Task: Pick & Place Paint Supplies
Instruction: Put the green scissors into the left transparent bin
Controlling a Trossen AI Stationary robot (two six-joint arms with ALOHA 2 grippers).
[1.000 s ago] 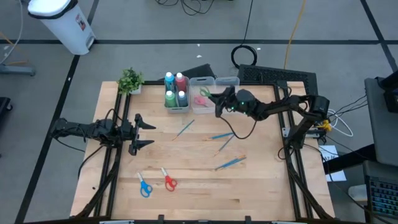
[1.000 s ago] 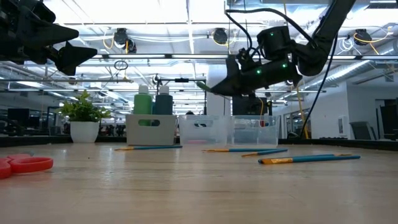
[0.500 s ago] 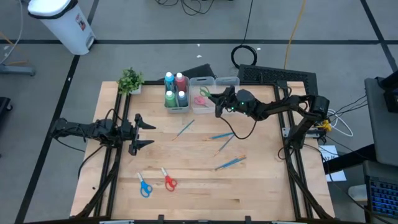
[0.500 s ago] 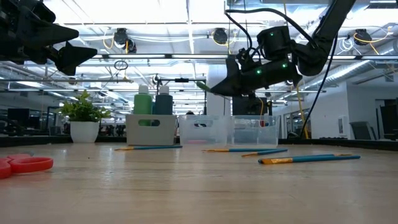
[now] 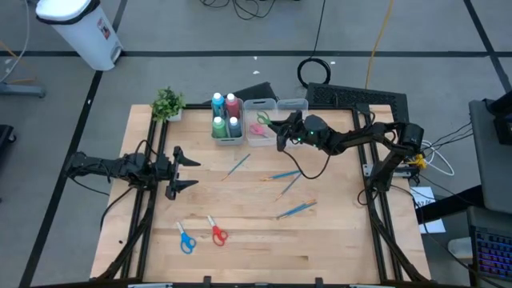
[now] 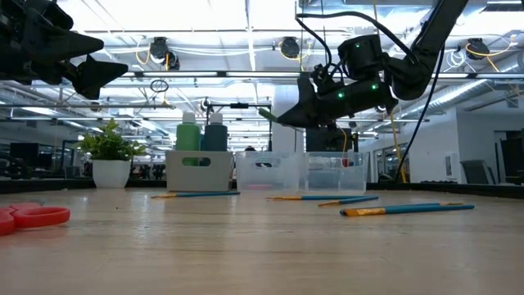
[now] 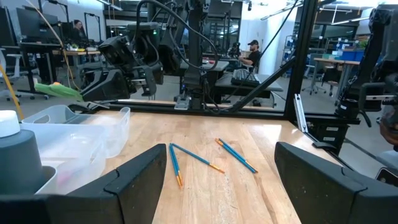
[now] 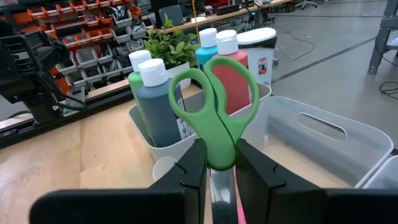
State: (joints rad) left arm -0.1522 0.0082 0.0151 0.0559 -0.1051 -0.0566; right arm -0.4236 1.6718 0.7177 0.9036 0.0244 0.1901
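My right gripper [image 5: 278, 130] is shut on green scissors [image 8: 214, 99] and holds them above the middle clear bin [image 5: 258, 141]. Pink scissors [image 5: 258, 128] lie in that bin. The left bin [image 5: 227, 138] holds several paint bottles [image 5: 226, 114]. Blue scissors [image 5: 186, 239] and red scissors [image 5: 217, 233] lie flat on the near part of the table. Several thin brushes [image 5: 285, 174] lie flat mid-table. My left gripper [image 5: 189, 169] waits open at the table's left, holding nothing. My right gripper pinches the green scissors between its two fingers [image 8: 190, 167] just behind the handle loops, where they join [image 8: 216, 157]. The loops stick out ahead of the fingertips; the blades run back between the fingers. The fingers come level from the table's right. The scissors are lifted clear.
A small potted plant [image 5: 168, 102] stands at the far left corner. A third clear bin [image 5: 292, 106] sits to the right of the middle one. Bare wood lies between the brushes and the near edge.
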